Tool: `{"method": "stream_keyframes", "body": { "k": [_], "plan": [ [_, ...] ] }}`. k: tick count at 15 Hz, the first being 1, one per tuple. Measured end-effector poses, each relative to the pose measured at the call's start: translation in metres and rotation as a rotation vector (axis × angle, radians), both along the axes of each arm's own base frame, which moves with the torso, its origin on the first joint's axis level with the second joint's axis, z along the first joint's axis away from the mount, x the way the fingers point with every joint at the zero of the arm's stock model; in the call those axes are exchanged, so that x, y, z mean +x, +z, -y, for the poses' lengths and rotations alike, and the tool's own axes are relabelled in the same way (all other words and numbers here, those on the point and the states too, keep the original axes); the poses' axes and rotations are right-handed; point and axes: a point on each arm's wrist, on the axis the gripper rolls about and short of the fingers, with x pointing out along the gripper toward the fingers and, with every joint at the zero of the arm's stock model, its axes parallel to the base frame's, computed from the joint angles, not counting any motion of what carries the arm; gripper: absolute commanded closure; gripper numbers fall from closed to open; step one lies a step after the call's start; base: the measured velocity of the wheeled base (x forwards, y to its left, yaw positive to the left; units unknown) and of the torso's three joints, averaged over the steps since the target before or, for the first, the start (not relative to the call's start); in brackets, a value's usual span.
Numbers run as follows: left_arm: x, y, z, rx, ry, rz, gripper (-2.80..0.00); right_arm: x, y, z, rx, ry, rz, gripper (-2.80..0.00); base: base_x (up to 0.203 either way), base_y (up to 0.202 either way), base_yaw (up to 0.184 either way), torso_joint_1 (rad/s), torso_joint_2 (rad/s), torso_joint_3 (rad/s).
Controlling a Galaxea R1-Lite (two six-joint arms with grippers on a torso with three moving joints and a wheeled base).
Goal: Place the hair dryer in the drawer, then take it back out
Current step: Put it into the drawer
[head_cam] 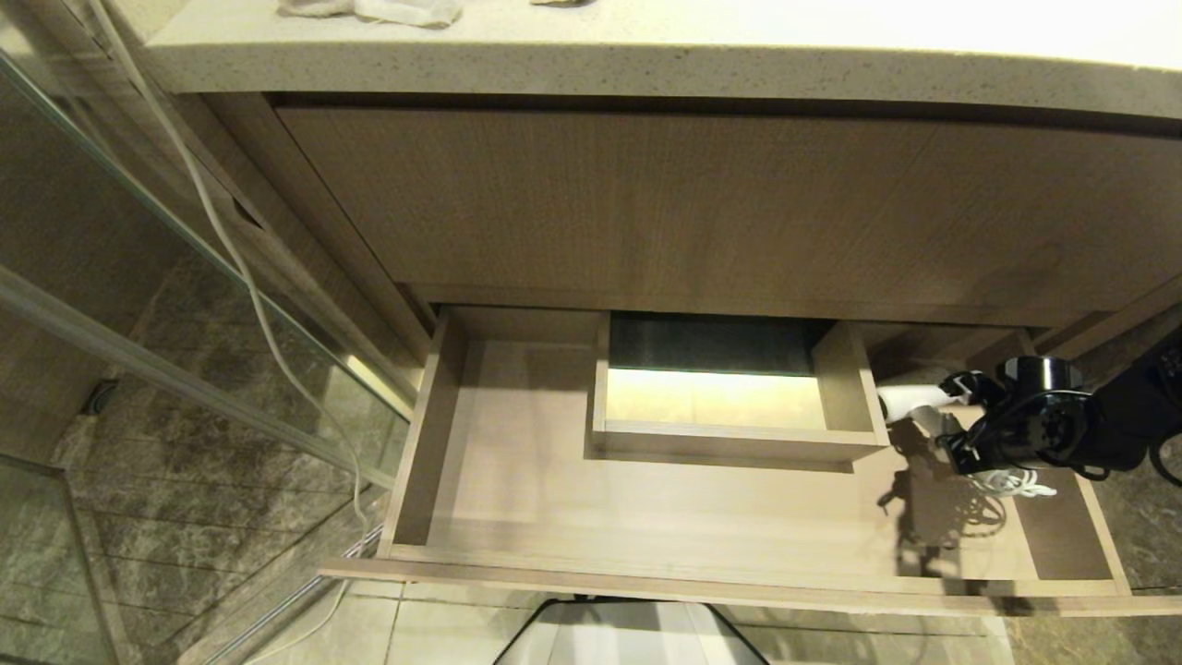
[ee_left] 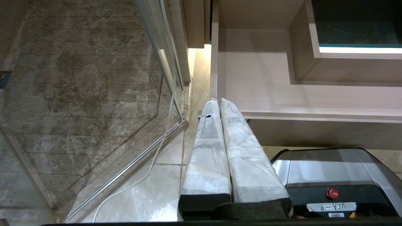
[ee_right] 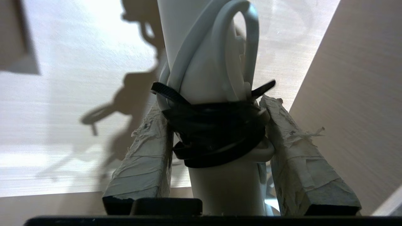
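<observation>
Reaching in from the robot's right, the black right arm [head_cam: 1099, 434] lies low and nearly level over the right end of the open drawer [head_cam: 702, 517], its right gripper [head_cam: 956, 425] pointing steeply down into the drawer. The taped fingers [ee_right: 143, 160] stand on either side of the dryer [ee_right: 213, 94] and press against the black ties [ee_right: 216, 131] that bind its white cord [ee_right: 248, 40] to the handle, so the gripper is clamped on the dryer.

In the head view the dryer [head_cam: 910, 404] shows as a short white barrel sticking out of the gripper, just beside the right wall of the boxed cutout [head_cam: 729, 392] in the drawer's rear half. A loop of cord [head_cam: 1016, 482] hangs beneath the wrist. The arm's shadow falls on the pale drawer floor in front of it; whether the dryer touches the floor cannot be told.

The left gripper [ee_left: 220, 102] hangs outside the drawer at its front left corner, above the tiled floor [ee_left: 147, 188], its two wrapped fingers [ee_left: 207, 150] pressed together with nothing between them.

A thin white cable [head_cam: 249, 277] trails down along the glass panel [head_cam: 138, 305] to the left of the cabinet, and a cloth [head_cam: 388, 9] lies on the countertop [head_cam: 646, 55] above.
</observation>
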Motion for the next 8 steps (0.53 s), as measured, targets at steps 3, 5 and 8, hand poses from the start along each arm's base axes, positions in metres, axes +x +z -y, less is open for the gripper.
{"method": "stream_keyframes", "body": {
  "k": [3, 5, 8],
  "plan": [
    [0.000, 0.000, 0.000, 0.000, 0.000, 0.000, 0.00, -0.005, -0.003, -0.002, -0.013, 0.007, 0.003, 0.00, 0.000, 0.000, 0.000, 0.000, 0.00, 0.000],
    [0.000, 0.000, 0.000, 0.000, 0.000, 0.000, 0.00, -0.013, -0.003, -0.006, -0.017, 0.008, 0.010, 0.00, 0.000, 0.000, 0.000, 0.000, 0.00, 0.000],
    [0.000, 0.000, 0.000, 0.000, 0.000, 0.000, 0.00, -0.025, -0.008, -0.012, -0.002, 0.001, 0.003, 0.00, 0.000, 0.000, 0.000, 0.000, 0.00, 0.000]
  ]
}}
